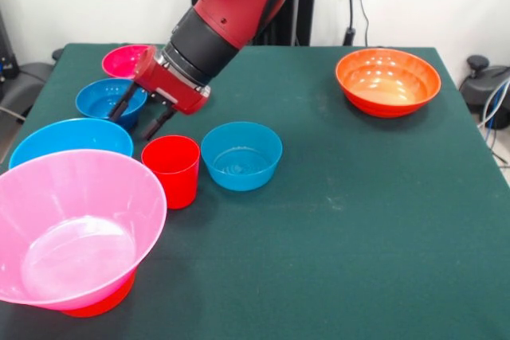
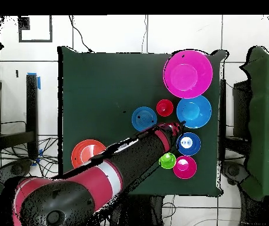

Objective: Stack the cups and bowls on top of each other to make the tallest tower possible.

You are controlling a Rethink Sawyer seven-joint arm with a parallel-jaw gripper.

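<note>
The end effector [image 1: 142,119], released and empty, hangs just beside the red cup [image 1: 171,169]; I think it must lower to grasp it.

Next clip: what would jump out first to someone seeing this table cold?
The huge hot-pink bowl fills the front view's near left corner, sitting on something red. The red and black arm reaches in from above, its claw open over the row of bowls beside the red cup. One orange bowl sits alone at far right.
</note>
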